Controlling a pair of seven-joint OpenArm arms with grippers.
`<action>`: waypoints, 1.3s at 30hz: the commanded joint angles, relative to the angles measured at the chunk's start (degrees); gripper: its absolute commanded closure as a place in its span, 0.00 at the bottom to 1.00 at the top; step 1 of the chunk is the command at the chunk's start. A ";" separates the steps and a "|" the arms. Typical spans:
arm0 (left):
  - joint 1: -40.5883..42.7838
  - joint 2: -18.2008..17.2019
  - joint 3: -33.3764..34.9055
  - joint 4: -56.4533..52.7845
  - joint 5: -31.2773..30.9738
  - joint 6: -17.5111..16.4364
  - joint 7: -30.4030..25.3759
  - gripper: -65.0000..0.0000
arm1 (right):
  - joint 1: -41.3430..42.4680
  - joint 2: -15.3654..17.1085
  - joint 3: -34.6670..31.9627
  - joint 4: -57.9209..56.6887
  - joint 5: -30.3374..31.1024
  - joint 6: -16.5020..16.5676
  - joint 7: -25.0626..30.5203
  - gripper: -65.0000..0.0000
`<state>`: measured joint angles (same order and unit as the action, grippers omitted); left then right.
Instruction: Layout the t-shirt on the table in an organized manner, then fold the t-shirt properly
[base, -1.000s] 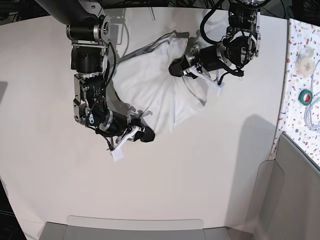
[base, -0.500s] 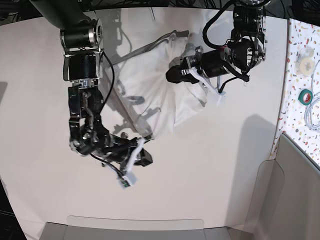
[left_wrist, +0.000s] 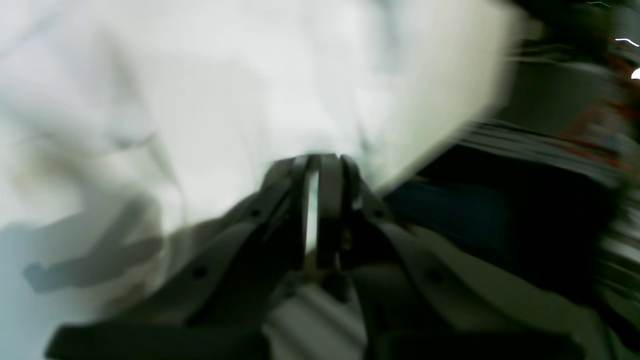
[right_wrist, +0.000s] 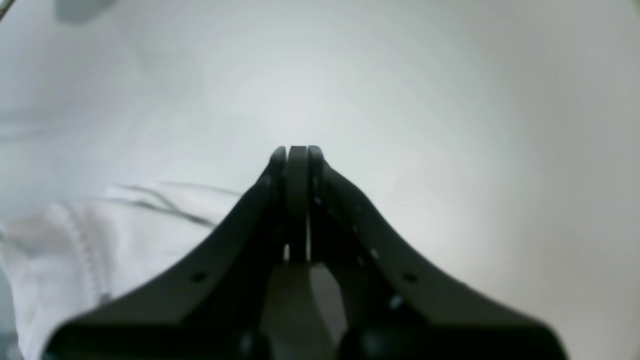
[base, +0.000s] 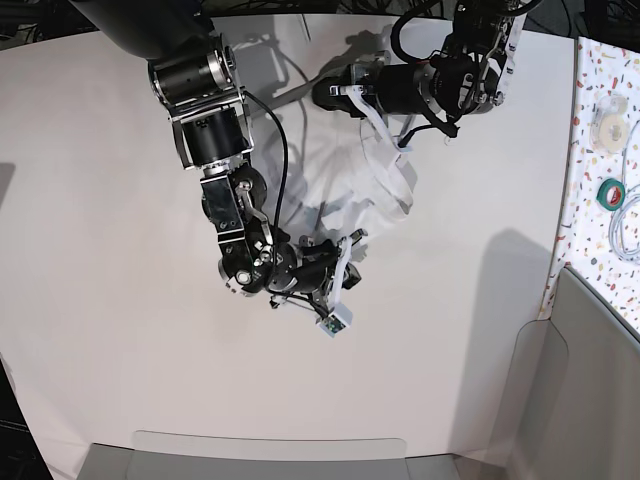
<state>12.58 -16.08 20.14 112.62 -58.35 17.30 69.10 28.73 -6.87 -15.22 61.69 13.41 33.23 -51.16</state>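
The white t-shirt lies crumpled at twelve o'clock on the off-white table. The left gripper pinches the shirt's upper edge. The right gripper, jaws pressed together and empty, hovers near the hem. No writing is legible.

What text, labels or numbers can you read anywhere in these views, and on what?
None can be read.
The t-shirt is plain white, with no print showing.
The table carries no marking.
The speckled panel at the base view's right edge shows only a pattern; the tape rolls on it are too small to show any label.
Left wrist view: too blurred to read anything.
Right wrist view: only the gripper, cloth and table, no text.
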 joint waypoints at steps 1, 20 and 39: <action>-0.58 -0.06 -0.32 0.22 1.25 0.50 0.31 0.95 | 0.85 1.20 0.23 1.03 0.35 0.30 0.74 1.00; -12.27 0.30 -5.24 -11.74 18.65 3.67 -3.74 0.95 | -24.29 13.69 1.03 38.40 0.26 0.22 -10.78 1.00; -6.91 1.09 -8.32 1.54 18.39 3.93 -23.52 0.95 | -25.52 7.62 27.75 55.36 12.13 0.13 -10.78 1.00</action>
<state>6.04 -14.55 12.40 113.10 -40.56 21.23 46.92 2.68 0.47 12.25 116.60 26.13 33.19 -62.65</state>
